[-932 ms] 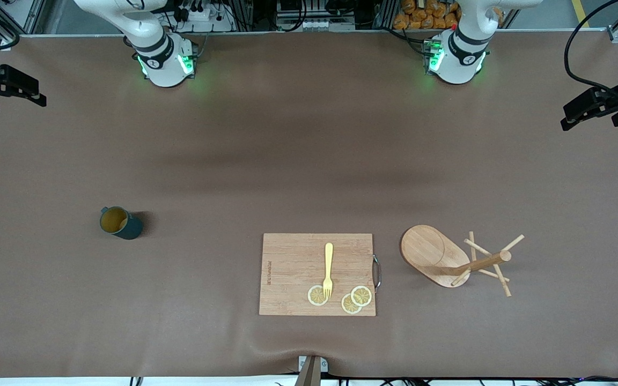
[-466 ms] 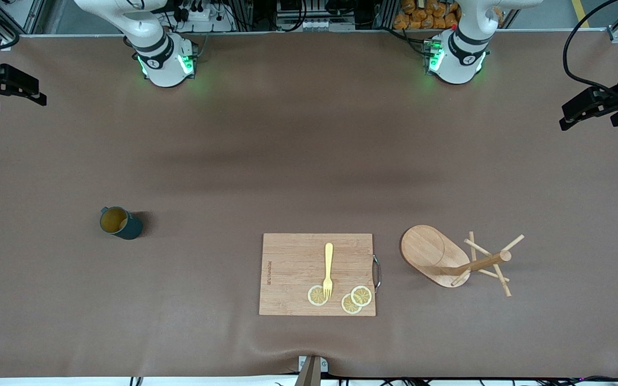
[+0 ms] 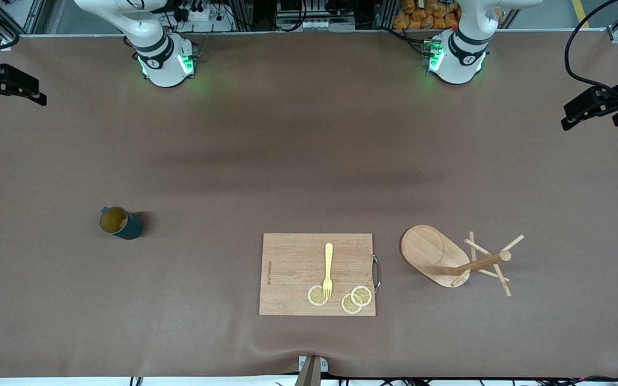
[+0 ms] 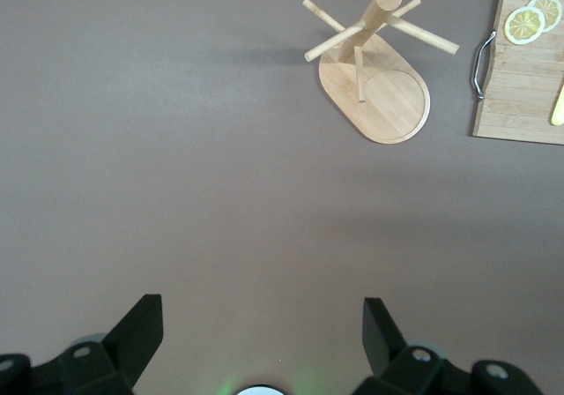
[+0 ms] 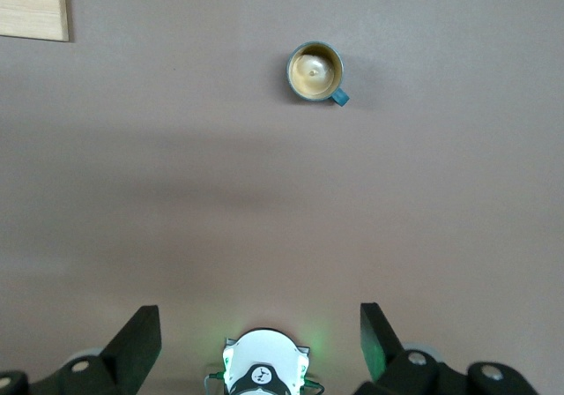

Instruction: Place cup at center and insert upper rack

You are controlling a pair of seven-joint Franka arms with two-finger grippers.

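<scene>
You are seeing the cup (image 3: pixel 120 223) standing toward the right arm's end of the table — the right gripper (image 5: pixel 256 329), fingers apart, is hanging high over it; the left gripper (image 4: pixel 263 324), also spread, is waiting above bare table.

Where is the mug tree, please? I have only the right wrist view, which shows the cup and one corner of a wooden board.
Observer: The mug tree stands on its oval base beside the cutting board, toward the left arm's end of the table.
Operator: Thank you. Is anything lying on that board?
Observer: Yes, a yellow fork and three lemon slices lie on it.
Operator: And what is the left gripper doing?
Observer: The left gripper is open and holds nothing. It is up over the table at its own end, and that arm waits.
</scene>
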